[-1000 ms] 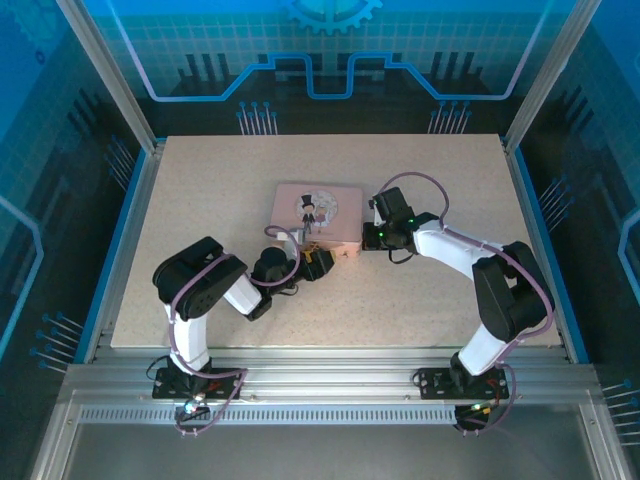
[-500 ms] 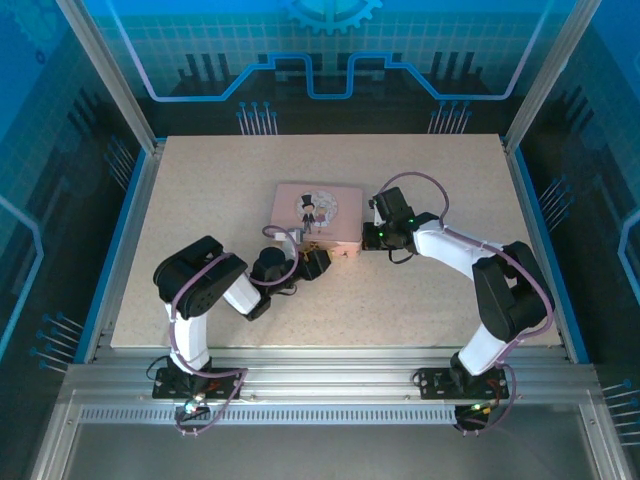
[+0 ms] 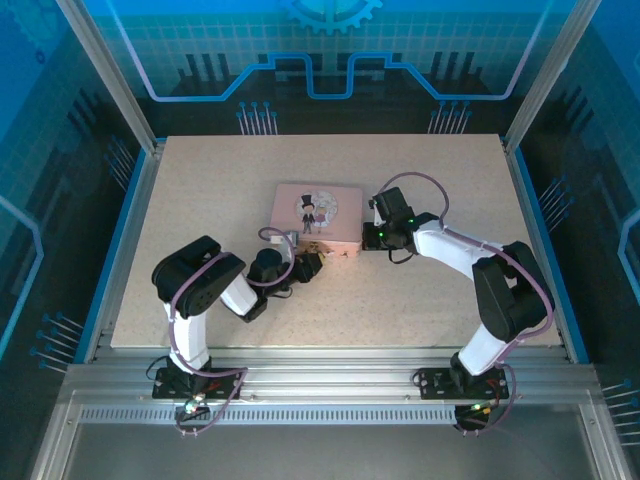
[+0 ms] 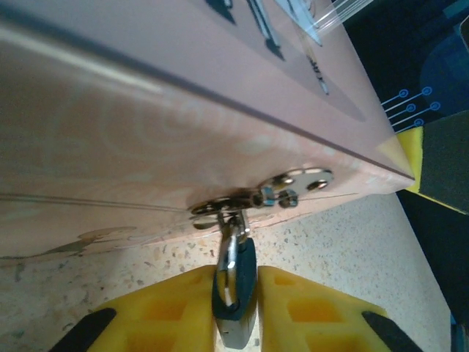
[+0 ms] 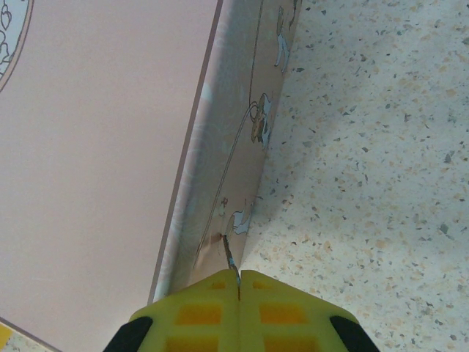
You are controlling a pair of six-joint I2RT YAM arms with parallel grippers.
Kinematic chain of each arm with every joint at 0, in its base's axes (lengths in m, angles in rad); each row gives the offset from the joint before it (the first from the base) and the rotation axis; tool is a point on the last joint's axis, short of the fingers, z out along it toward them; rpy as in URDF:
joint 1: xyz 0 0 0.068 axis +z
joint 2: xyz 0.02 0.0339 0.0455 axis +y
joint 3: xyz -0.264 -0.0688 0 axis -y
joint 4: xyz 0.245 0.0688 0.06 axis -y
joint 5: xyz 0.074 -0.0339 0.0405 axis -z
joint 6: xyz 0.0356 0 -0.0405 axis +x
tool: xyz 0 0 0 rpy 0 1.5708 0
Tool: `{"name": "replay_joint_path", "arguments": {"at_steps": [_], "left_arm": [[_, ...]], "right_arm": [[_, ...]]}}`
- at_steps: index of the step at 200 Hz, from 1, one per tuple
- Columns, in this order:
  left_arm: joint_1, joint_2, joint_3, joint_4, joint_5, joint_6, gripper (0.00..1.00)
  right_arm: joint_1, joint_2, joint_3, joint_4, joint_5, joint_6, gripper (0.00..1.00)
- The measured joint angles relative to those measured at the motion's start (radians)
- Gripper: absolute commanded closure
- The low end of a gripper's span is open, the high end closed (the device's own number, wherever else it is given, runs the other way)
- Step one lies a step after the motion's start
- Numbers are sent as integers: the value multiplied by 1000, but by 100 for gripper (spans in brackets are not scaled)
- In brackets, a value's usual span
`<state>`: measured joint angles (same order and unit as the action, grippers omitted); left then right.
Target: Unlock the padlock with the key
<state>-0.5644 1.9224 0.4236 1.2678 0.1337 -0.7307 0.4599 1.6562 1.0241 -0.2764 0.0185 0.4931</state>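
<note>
Slippage is likely threatening the key (image 5: 229,257) that the right pincer (image 5: 239,276) is pinching thinly; the left pincer (image 4: 236,273) is clamping the padlock (image 4: 236,297).

The tin (image 3: 318,213) is pale pink, with a little cartoon figure in a black hat on its lid. The padlock (image 4: 237,302) is dark blue-grey, and its shackle is shiny silver. The key (image 5: 229,255) is thin and silver-grey. The left gripper (image 4: 236,279) and right gripper (image 5: 239,277) have bright yellow pads. The table (image 3: 200,190) is beige with tiny dark speckles.
</note>
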Motion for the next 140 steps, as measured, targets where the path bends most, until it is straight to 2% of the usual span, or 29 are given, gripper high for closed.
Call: {"name": "replay_joint_path", "arguments": {"at_steps": [50,77,140], "left_arm": [[13,-42,4,-76,38,0,91],[14,-112,27,-228,66,7,97],[14,-251,135,-615,125,26,100]], "right_arm": [[-2,-3,-19,10,-4,0,100],[-12,-17,-45,15,-13,-1,100],[-33,-76,-103,37,-30,0,100]]}}
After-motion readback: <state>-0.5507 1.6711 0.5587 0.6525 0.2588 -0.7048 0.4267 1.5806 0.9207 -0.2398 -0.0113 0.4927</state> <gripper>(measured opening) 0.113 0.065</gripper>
